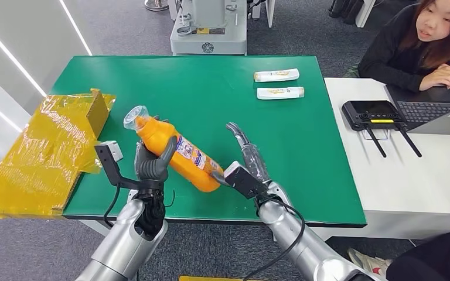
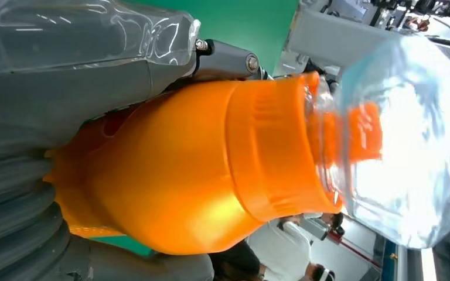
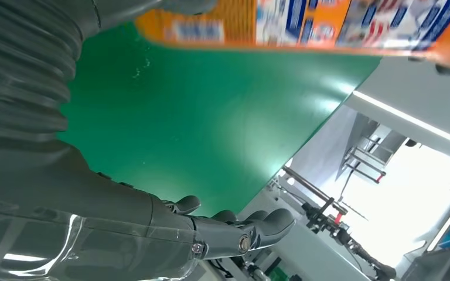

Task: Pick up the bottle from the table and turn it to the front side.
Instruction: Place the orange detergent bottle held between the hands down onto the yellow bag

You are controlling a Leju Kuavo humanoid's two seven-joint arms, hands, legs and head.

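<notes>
Here the left hand [image 1: 152,165] is gripping the orange bottle [image 1: 179,153] around its upper body, fingers wrapping it just below the shoulder, and is holding it lifted above the near part of the green table [image 1: 211,88]. The left wrist view is showing the same grasp close up, with the bottle's shoulder and clear cap [image 2: 398,134] jutting out past the hand. To the right, the right hand [image 1: 247,167] is lying released with its fingers extended, just beside the bottle's base; whether it is actually touching the base is hard to tell.

The step in hand looks like a handover, the right hand letting go and the left hand taking the bottle. To do it well, the left hand should be keeping its hold firm while taking the bottle away, with the right hand steadying the base so it is not slipping.

The bottle's long axis is running diagonally, the cap pointing up, away and to the left, the base down toward the right hand. The printed label [image 1: 194,153] is facing up and toward the head camera.
</notes>
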